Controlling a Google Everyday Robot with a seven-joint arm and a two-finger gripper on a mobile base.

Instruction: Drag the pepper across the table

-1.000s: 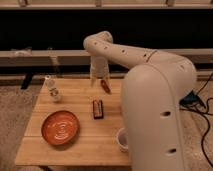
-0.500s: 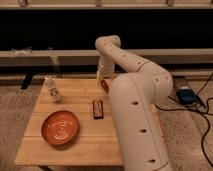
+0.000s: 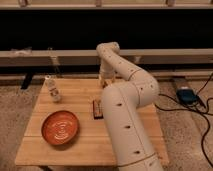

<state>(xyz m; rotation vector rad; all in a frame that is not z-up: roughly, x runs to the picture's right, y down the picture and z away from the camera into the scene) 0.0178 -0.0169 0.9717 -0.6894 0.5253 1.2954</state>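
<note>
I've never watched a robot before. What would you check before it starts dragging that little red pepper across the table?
1. Gripper above the pepper at the far edge of the table: ok.
2. Gripper touching the pepper: cannot tell.
3. Path straight toward the near edge: not ok, the dark block lies in it.
4. Orange plate out of the way: ok.
5. Small bottle standing apart: ok.
</note>
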